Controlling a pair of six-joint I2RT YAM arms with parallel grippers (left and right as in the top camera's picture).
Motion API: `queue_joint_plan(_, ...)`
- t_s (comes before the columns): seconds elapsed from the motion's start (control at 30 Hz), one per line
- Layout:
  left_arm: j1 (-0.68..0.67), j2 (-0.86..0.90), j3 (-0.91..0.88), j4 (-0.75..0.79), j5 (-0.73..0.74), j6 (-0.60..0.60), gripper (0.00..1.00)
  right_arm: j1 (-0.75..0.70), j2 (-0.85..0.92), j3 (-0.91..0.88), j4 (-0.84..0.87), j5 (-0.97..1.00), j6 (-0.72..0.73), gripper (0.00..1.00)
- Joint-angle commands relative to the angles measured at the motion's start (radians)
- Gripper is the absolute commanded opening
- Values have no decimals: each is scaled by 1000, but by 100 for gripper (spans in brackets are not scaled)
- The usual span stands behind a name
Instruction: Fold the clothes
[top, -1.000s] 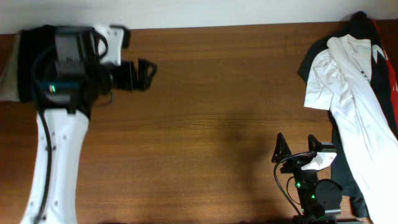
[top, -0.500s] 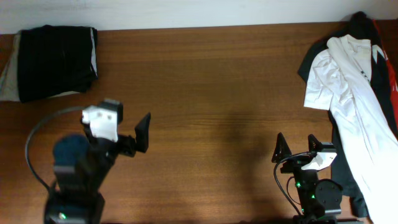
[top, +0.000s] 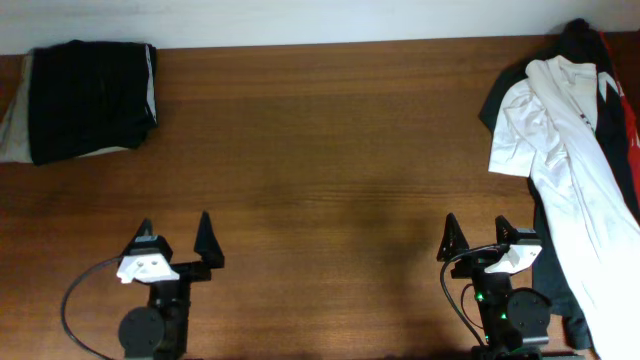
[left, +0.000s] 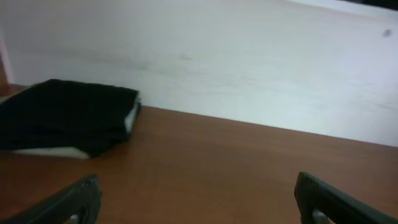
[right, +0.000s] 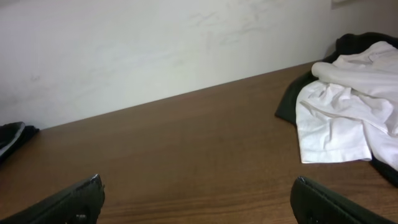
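Note:
A folded black garment (top: 88, 98) lies at the table's far left corner; it also shows in the left wrist view (left: 65, 117). A heap of unfolded clothes lies at the right edge, with a white shirt (top: 565, 150) on top of dark pieces; it also shows in the right wrist view (right: 348, 112). My left gripper (top: 175, 232) is open and empty near the front left edge, seen too in its wrist view (left: 199, 199). My right gripper (top: 477, 232) is open and empty near the front right, just left of the heap, seen too in its wrist view (right: 199, 199).
The wooden table (top: 330, 170) runs between the two piles. A white wall (right: 155, 43) runs along the far edge. A red and black garment (top: 615, 90) lies under the white shirt.
My left arm has drawn back from the folded black garment at the far left to the front edge, empty. The right arm has not moved.

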Motion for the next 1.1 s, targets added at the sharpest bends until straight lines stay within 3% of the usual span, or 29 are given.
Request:
queue_joint_plan(0.0,39,-76,-74,29,-21,-13,99,-7,-6,-5,-6,12,-10,99)
queue_joint_plan(0.27,65,-135,-113,8,-47,-12,99,-7,-6,-5,-6,12,-10,99)
queue_joint_plan(0.4,74,-135,-113,-91,-48,-11,99,-7,-6,-5,-6,12,-10,99)
queue_joint_plan(1.07,73,-135,-113,-93,-29,-1,99,-7,-6,-5,-6,12,-10,99)
